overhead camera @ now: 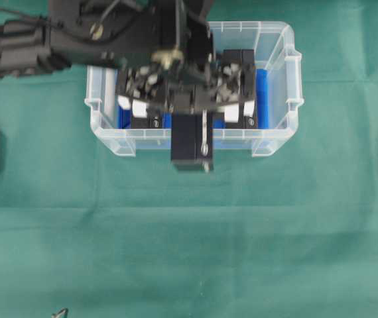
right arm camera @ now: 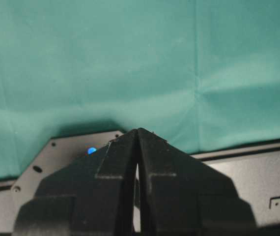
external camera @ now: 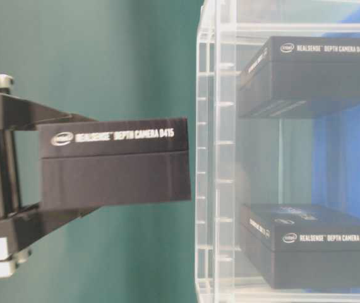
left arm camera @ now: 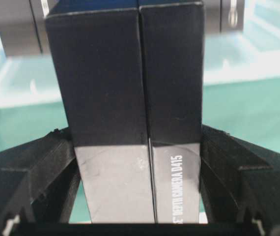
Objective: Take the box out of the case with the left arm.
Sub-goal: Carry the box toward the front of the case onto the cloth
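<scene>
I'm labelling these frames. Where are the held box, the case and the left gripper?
held box [external camera: 114, 163], table-level view, side face.
case [overhead camera: 278, 30], overhead view, top rim.
left gripper [left arm camera: 137, 189], left wrist view, midway between the fingers, on the box.

Three black boxes: one [external camera: 114, 161] outside, two [external camera: 312, 76] [external camera: 309, 243] in the one clear case [overhead camera: 278, 86]. Two grippers [left arm camera: 140, 206] [right arm camera: 137, 162].

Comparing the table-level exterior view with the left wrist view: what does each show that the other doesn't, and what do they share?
Only the table-level view shows the "D435i" print on two more black boxes, one upper and one lower, lying inside the case on its blue sheet, with the held box outside the case wall. Only the left wrist view shows from above both fingers of the left gripper pressed against the box's sides, with green cloth beneath. Both show the held box, its "DEPTH CAMERA D415" print, and the clear case.
</scene>
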You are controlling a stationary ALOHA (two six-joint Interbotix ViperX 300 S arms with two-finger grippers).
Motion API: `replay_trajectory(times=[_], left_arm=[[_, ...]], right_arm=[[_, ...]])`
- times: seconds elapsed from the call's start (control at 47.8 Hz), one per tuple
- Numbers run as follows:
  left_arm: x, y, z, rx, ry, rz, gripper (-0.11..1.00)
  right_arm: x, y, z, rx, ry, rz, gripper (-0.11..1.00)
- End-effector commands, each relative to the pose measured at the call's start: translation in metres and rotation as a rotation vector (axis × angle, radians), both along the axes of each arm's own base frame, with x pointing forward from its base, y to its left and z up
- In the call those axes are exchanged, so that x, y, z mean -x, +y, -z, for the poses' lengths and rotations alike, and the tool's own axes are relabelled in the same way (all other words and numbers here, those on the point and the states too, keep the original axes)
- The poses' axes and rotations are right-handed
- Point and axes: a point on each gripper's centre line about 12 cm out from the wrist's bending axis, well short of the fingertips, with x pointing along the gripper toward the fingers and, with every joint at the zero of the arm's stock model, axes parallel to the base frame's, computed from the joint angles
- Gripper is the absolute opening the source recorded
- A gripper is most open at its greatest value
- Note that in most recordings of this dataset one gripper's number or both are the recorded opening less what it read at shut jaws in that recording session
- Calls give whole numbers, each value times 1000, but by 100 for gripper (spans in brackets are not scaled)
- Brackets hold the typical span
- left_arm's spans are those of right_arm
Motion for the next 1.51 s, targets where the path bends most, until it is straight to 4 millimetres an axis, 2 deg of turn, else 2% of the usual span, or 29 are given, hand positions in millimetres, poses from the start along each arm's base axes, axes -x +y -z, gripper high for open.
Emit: replay_trajectory(times=[0.0,0.335,0.691,1.068,1.173,1.257,1.487], left_arm=[[16,-17,-31,4,-76,4,62],[21,-70,-28,36,-70,-2,62],[27,-110,-28,64,-73,-15,62],[29,-114,-27,62,-68,-23,62],[28,-111,-20,47,-59,-29,62],[27,-112,-10,43,-45,-28,62],[24,-110,36,13,-31,-23,62]], right_arm=[[0,-1,-4,3,-12,1,0],[0,0,-4,4,-11,-7,0],[0,0,-4,4,-11,-7,0],[0,0,-4,4,-9,-7,0],[0,-1,-4,5,-11,-5,0],[0,-1,-4,5,-9,-5,0],[0,0,-3,3,-10,-4,0]])
